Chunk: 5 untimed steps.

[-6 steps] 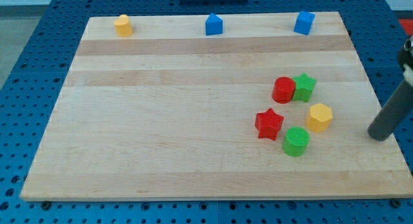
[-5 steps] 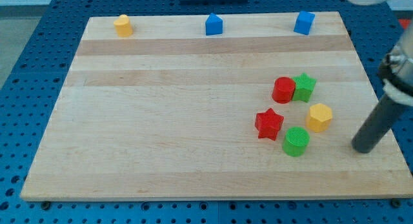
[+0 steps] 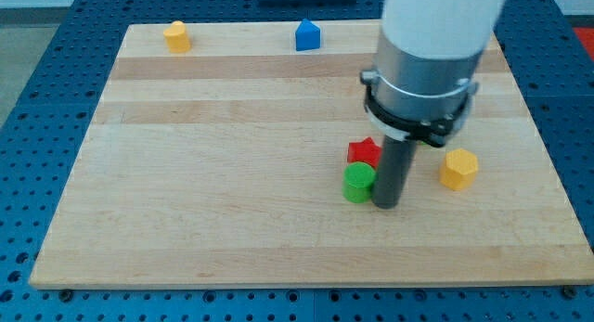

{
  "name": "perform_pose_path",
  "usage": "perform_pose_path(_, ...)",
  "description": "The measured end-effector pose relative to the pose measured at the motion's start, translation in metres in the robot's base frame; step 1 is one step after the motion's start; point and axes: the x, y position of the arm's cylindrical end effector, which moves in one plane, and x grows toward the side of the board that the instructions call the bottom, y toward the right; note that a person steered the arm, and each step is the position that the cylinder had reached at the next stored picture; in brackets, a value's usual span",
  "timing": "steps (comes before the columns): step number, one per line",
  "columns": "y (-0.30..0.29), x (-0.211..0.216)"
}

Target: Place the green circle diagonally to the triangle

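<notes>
The green circle [image 3: 357, 183] sits right of the board's middle, touching the red star [image 3: 364, 152] just above it. My tip [image 3: 386, 205] stands right against the green circle's right side. The arm's white body hides the board above the rod, so the red circle, the green star and the blue block from the top right do not show. The blue triangle-topped block [image 3: 307, 34] stands at the view's top edge, middle.
A yellow hexagon [image 3: 458, 168] lies right of my tip. A yellow block [image 3: 176, 35] stands at the top left. The wooden board [image 3: 204, 173] rests on a blue perforated table.
My tip swept in from the right edge to the middle-right. The green circle and red star slid left and up. The arm now covers the red circle, green star and top-right blue block.
</notes>
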Motion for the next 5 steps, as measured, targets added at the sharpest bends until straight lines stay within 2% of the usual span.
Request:
perform_pose_path(2,-0.068,-0.007)
perform_pose_path(5,-0.081,-0.055)
